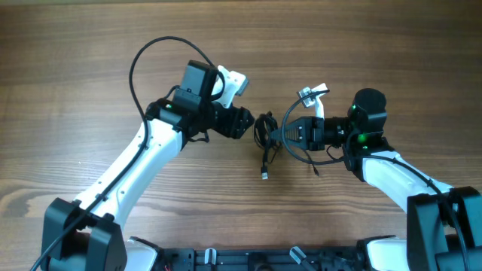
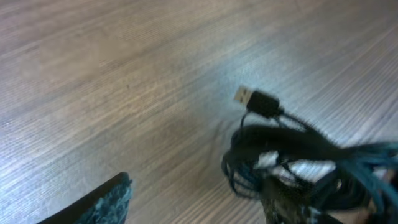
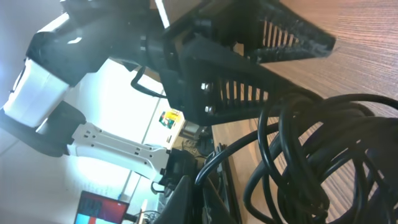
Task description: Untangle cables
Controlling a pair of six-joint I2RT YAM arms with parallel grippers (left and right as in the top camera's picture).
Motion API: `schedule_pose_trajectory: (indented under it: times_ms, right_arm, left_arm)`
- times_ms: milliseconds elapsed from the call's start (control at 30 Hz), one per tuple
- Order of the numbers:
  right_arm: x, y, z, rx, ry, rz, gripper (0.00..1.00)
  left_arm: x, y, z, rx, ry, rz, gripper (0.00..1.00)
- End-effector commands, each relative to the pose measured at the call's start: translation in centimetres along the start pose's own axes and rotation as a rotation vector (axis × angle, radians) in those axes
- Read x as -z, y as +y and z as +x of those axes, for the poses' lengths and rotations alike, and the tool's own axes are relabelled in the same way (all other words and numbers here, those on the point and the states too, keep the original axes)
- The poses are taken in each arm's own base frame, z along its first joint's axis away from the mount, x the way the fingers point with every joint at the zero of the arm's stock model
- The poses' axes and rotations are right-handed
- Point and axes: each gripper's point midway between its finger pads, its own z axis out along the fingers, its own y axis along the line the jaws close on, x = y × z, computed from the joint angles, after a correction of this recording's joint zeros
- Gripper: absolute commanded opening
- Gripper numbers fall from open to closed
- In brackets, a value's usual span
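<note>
The cables (image 1: pixel 265 134) are thin black cords bunched in a knot at the table's middle, between my two grippers. One cord hangs toward the front and ends in a small pale plug (image 1: pixel 264 175). Loose loops (image 1: pixel 303 153) lie under my right gripper. My left gripper (image 1: pixel 248 123) is open, its tips at the knot's left side. In the left wrist view the knot (image 2: pixel 283 146) sits by the right finger of the left gripper (image 2: pixel 199 186), with a USB plug (image 2: pixel 244 96) sticking out. My right gripper (image 1: pixel 285 132) is shut on a cord (image 3: pixel 214 165) at the knot's right side.
The wooden table (image 1: pixel 90 68) stretches around the knot. The left arm's thick black wire (image 1: pixel 143 53) arcs over the back left. The right wrist view shows the left gripper's ribbed fingers (image 3: pixel 267 56) close above the cord loops (image 3: pixel 311 155).
</note>
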Motion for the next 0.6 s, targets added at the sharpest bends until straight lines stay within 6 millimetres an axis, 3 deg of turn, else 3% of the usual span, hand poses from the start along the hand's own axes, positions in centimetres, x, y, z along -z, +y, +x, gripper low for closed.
schedule_pose_trajectory:
  times_ms: [0, 200, 333, 567]
  right_arm:
    - [0.1, 0.0, -0.6, 0.019, -0.011, 0.002, 0.04]
    - [0.2, 3.5, -2.3, 0.104, -0.038, -0.040, 0.04]
    - [0.3, 4.0, -3.4, -0.003, -0.094, -0.042, 0.04]
    - [-0.3, 8.0, -4.0, 0.055, -0.134, -0.124, 0.04]
  left_arm:
    - [1.1, -1.8, 0.4, 0.036, -0.001, 0.241, 1.00]
    - [4.6, -2.1, 0.5, 0.180, -0.078, 0.559, 1.00]
    - [6.5, -4.6, 0.3, 0.154, -0.132, 0.789, 1.00]
    - [5.8, -4.3, 0.4, 0.118, -0.146, 0.765, 1.00]
